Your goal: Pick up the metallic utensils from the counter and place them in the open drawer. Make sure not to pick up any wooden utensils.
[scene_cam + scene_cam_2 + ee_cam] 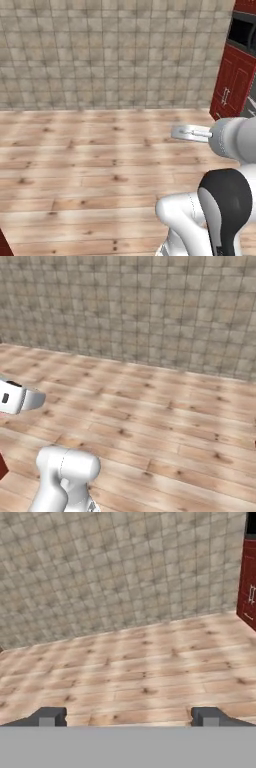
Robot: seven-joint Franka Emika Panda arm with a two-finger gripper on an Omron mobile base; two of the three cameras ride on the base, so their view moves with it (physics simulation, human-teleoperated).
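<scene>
The metallic utensils, the wooden utensils, the counter and the drawer are out of view. My gripper is open: in the hand view its two dark fingertips stand far apart with nothing between them, pointing over bare wooden floor toward a tiled wall. In the left base view the white hand juts left from the arm's wrist, well above the floor. The right base view shows the hand at the left edge.
A beige tiled wall runs across the back, with wooden plank floor in front of it. Tall red cabinets with silver handles stand at the right. The cabinets also show in the hand view.
</scene>
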